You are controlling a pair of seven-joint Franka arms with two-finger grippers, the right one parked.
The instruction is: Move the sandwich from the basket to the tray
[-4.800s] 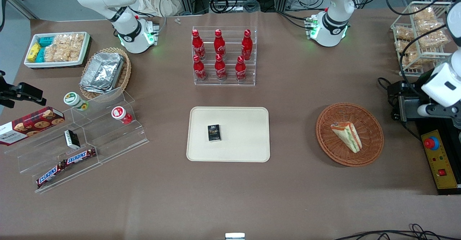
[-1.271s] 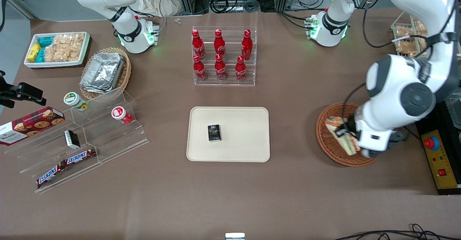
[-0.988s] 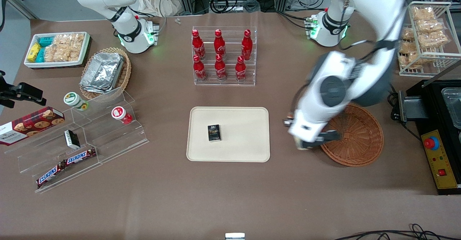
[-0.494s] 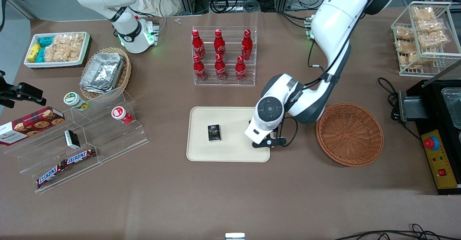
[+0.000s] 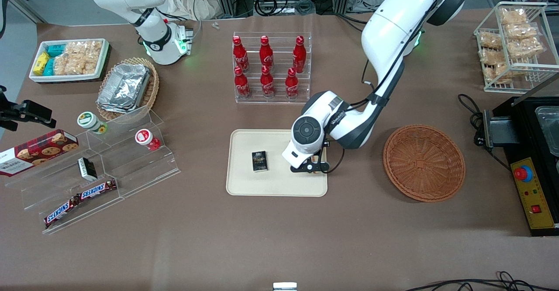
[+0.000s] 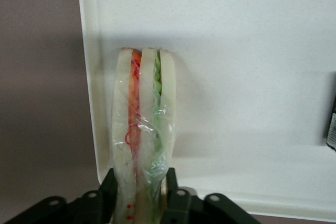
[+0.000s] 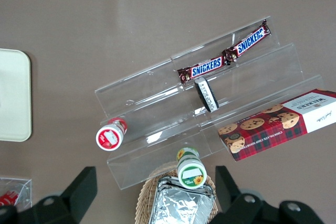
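The fingers (image 6: 107,190) of the left arm's gripper (image 6: 137,192) are clenched on the sandwich (image 6: 143,129), one black pad on each bread face at its thick end. In the front view the gripper (image 5: 309,167) hangs low over the tray (image 5: 244,184), at the part of it nearest the basket (image 5: 423,163), which sits at the right of that frame with nothing in it.

What the next move turns on: the sandwich reaches straight out from the fingers, its long axis running along the tray's short edge, just inside the rim (image 6: 89,77). From the wrist view it appears to lie wholly over the cream floor, though close to that rim. I cannot tell whether its underside touches the tray yet. My judgement is that a short descent and a release would finish the job; a drift toward the rim could leave it propped on the lip or on the brown tabletop (image 5: 279,238).

The sandwich is a wedge of three pale bread slices held on edge, with an orange-red layer and a green one between them, under crinkled clear wrap. A small dark box (image 5: 259,161) lies on the tray toward the parked arm's end, well apart from it.
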